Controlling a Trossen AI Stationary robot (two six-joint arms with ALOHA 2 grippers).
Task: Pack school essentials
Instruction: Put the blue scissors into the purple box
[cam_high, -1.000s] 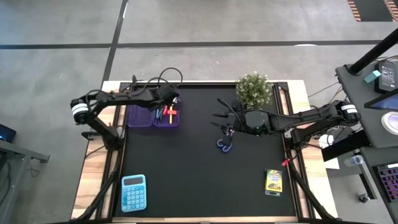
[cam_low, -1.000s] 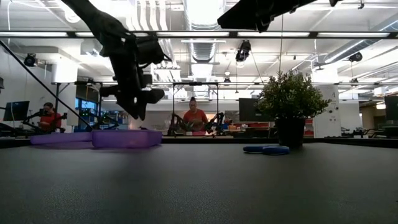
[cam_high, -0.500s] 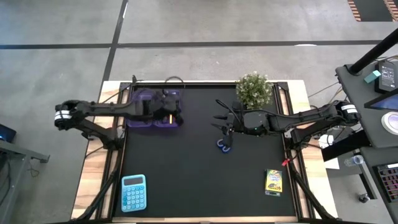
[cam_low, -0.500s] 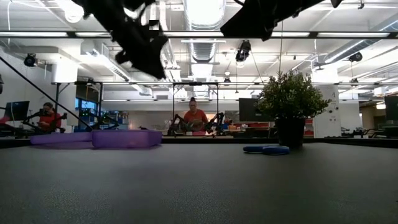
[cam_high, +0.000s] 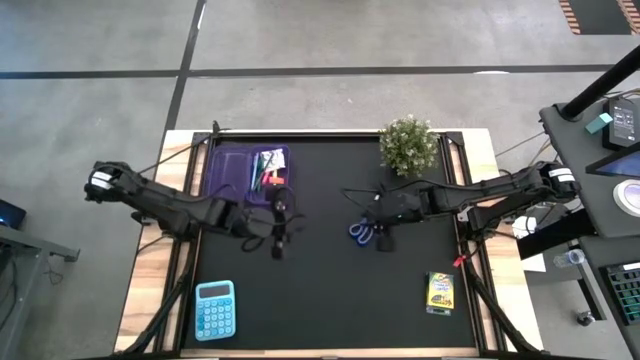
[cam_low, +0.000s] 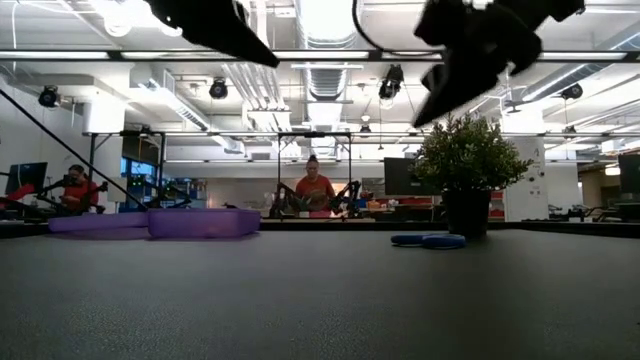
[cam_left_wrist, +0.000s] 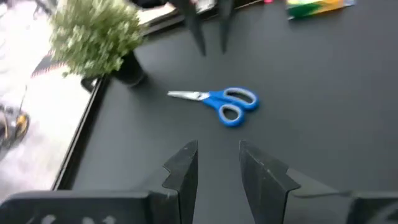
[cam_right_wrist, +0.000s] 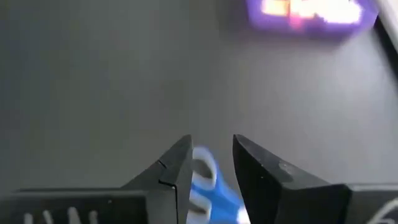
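Observation:
The blue-handled scissors (cam_high: 362, 232) (cam_left_wrist: 217, 103) lie flat on the black table, right of centre. My right gripper (cam_high: 384, 238) (cam_right_wrist: 211, 163) hangs well above them (cam_low: 470, 62), tipped down and open, with the blue handles (cam_right_wrist: 205, 177) showing below its fingers. My left gripper (cam_high: 279, 238) (cam_left_wrist: 216, 163) is open and holds nothing. It hovers left of centre and points across the table at the scissors. A translucent purple case (cam_high: 248, 166) at the far left holds several pens (cam_high: 268, 170). The yellow-green crayon box (cam_high: 440, 291) lies near the right front corner.
A small potted plant (cam_high: 408, 145) stands at the far edge, close behind the right arm. A light blue calculator (cam_high: 215, 309) lies at the near left corner. Bare black mat spreads between the two grippers and toward the near edge. People sit in the room behind the table.
My left gripper has left the purple case, risen, and swung toward the near edge and the table's middle, rolling as it went; it now faces the scissors. My right gripper has tipped its fingers down toward the scissors. The scissors have stayed in place.

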